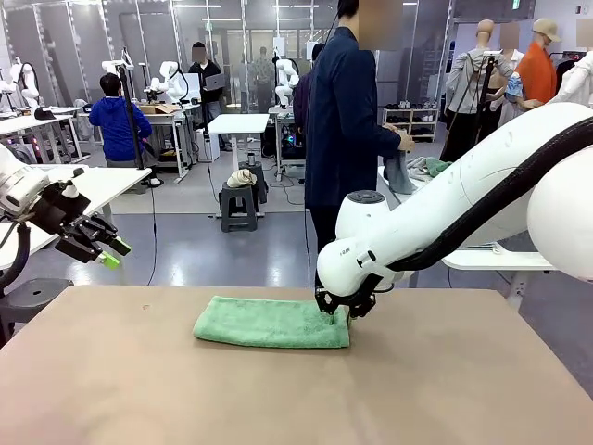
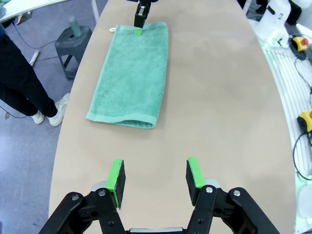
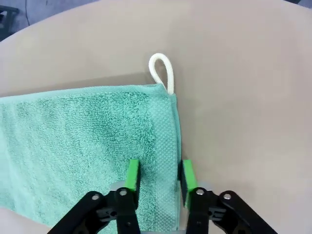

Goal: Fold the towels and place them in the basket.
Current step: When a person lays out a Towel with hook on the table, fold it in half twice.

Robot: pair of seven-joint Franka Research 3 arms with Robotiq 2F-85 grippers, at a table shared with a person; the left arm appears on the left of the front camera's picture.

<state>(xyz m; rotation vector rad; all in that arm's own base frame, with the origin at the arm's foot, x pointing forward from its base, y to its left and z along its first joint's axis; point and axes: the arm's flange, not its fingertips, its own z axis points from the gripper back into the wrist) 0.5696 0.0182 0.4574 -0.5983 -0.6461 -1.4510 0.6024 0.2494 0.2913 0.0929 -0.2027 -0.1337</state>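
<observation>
Plainly the towel [image 1: 271, 323] lies long-axis across the table, left to right. The right gripper [image 3: 159, 168] straddles the hem at its right end, jaws narrowed around the cloth, though I can't tell if they've bitten. The left gripper [image 2: 155, 165] hangs open, well apart from the other end.

- Your tan table [image 1: 463, 389] fills the foreground.
- Past its far edge, a person [image 1: 345, 130] in dark navy stands holding a grey cloth [image 1: 398, 174].
- Farther back, you can see a black stool [image 1: 238, 209] near a small white table [image 1: 237, 122].
- At far left, another person in a blue jacket [image 1: 115, 122] faces away from you.
</observation>
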